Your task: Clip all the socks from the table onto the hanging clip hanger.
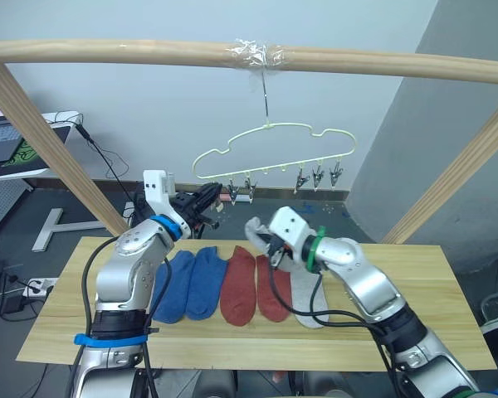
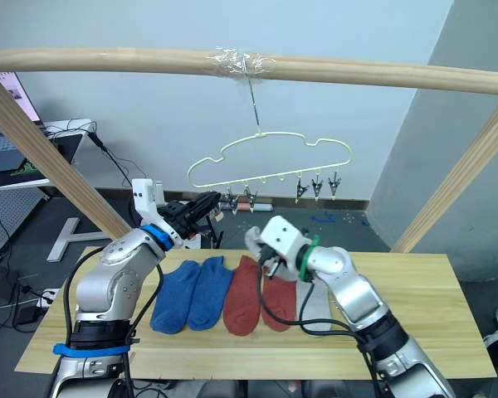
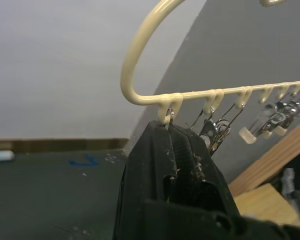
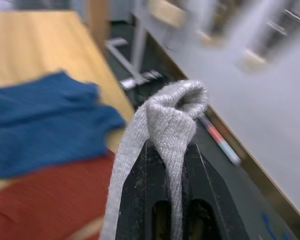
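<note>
The pale-yellow clip hanger (image 1: 292, 126) hangs by its hook from the taped pole. My left gripper (image 1: 218, 199) is raised to the hanger's left end and shut on the leftmost clip (image 3: 170, 118) under the first loop. My right gripper (image 1: 264, 242) hovers above the table's middle, shut on a light grey sock (image 4: 172, 117) whose folded end sticks up past the fingertips. On the table (image 1: 448, 307) lie two blue socks (image 1: 191, 283), two rust-red socks (image 1: 253, 288) and one grey sock (image 1: 309, 300) in a row.
A round wooden pole frame (image 1: 149, 51) spans overhead, with slanted legs at both sides (image 1: 41, 137). Several free clips (image 1: 317, 176) hang along the hanger's right part. A desk with a laptop (image 1: 8, 149) and floor cables stand far left.
</note>
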